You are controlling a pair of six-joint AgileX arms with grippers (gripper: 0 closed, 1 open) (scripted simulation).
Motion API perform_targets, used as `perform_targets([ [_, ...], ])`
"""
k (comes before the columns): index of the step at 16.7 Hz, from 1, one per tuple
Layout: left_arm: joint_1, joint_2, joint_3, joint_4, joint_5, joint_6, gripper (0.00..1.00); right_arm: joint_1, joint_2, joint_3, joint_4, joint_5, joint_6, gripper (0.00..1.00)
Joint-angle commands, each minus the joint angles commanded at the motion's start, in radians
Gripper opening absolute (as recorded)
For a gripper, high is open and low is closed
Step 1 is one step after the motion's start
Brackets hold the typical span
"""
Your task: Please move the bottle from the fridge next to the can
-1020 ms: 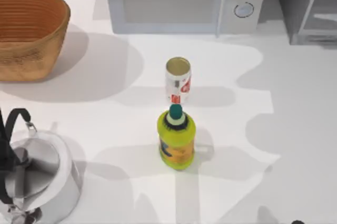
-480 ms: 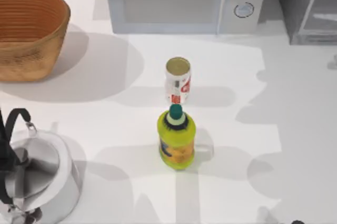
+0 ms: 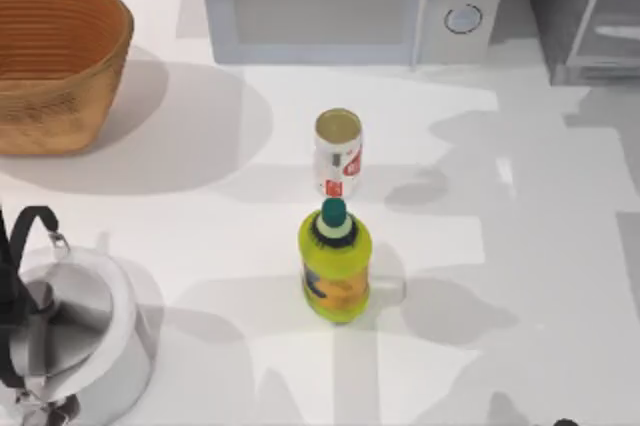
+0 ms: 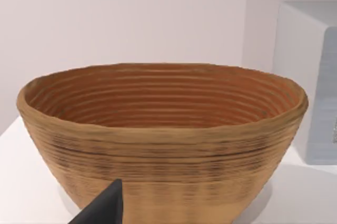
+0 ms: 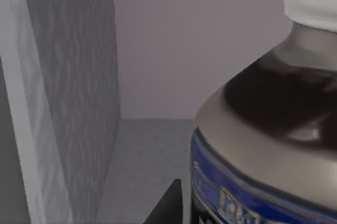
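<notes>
The bottle (image 5: 263, 129) is close up in the right wrist view: dark body, white cap, silver-grey label with a blue band. It stands inside the fridge (image 5: 73, 92), with the grey inner walls around it. A dark part of my right gripper (image 5: 168, 205) sits just beside the bottle's body. From above, the fridge (image 3: 590, 6) is at the table's back right. The white can (image 3: 338, 151) with red markings stands mid-table. A dark tip of my left gripper (image 4: 105, 205) hangs in front of the wicker basket.
A yellow-green bottle (image 3: 335, 261) with a teal cap stands just in front of the can. The wicker basket (image 3: 55, 61) is at the back left. A microwave (image 3: 350, 1) sits at the back centre, and a steel kettle (image 3: 70, 341) is at the front left.
Shadows across the table's right half have shifted and spread toward the middle. The can, the yellow-green bottle, the basket and the kettle have not moved.
</notes>
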Motion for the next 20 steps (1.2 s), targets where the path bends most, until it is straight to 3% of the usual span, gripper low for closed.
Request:
perform_targets([
  [6, 0.0, 0.0, 0.0, 0.0, 0.0, 0.0, 1.0, 0.42, 0.12, -0.032, 0.148, 0.419, -0.007, 0.0],
  [9, 0.0, 0.0, 0.0, 0.0, 0.0, 0.0, 1.0, 0.576, 0.151, -0.049, 0.201, 0.574, -0.01, 0.0],
  [12, 0.0, 0.0, 0.0, 0.0, 0.0, 0.0, 1.0, 0.638, 0.16, -0.059, 0.223, 0.636, -0.012, 0.0],
  [20, 0.0, 0.0, 0.0, 0.0, 0.0, 0.0, 1.0, 0.639, 0.16, -0.059, 0.223, 0.637, -0.012, 0.0],
])
